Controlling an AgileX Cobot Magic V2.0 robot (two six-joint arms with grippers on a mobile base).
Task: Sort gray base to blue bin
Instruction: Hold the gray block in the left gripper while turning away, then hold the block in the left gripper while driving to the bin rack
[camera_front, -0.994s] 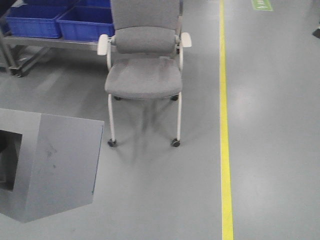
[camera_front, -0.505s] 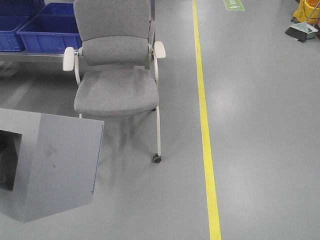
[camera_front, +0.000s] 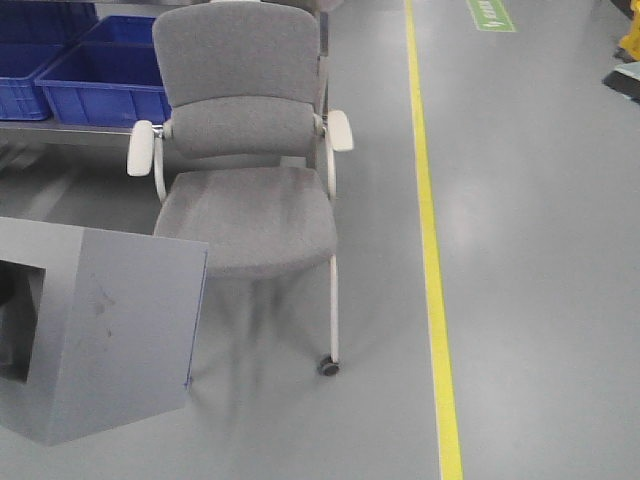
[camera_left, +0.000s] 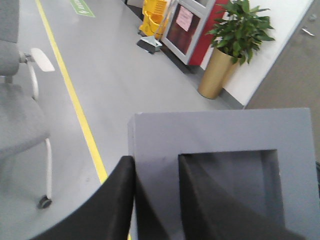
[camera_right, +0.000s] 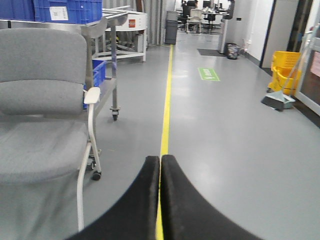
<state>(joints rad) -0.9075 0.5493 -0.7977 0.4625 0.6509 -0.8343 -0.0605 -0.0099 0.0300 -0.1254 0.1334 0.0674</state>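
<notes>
The gray base (camera_front: 110, 330) hangs at the lower left of the front view, its square window facing left. In the left wrist view my left gripper (camera_left: 156, 160) is shut on one wall of the gray base (camera_left: 220, 130), with one finger outside and one inside the window. Two blue bins (camera_front: 105, 70) stand on a metal shelf at the far upper left, behind a chair. My right gripper (camera_right: 160, 159) is shut and empty above the floor, its jaws pressed together.
A gray wheeled chair (camera_front: 250, 190) stands straight ahead between me and the shelf. A yellow floor line (camera_front: 432, 260) runs to its right. A potted plant (camera_left: 240, 30) and a yellow mop bucket (camera_left: 155, 20) stand by the far wall.
The whole view has shifted: the chair now looks nearer and larger and sits lower in the frame. The gray base keeps its place in the left gripper.
</notes>
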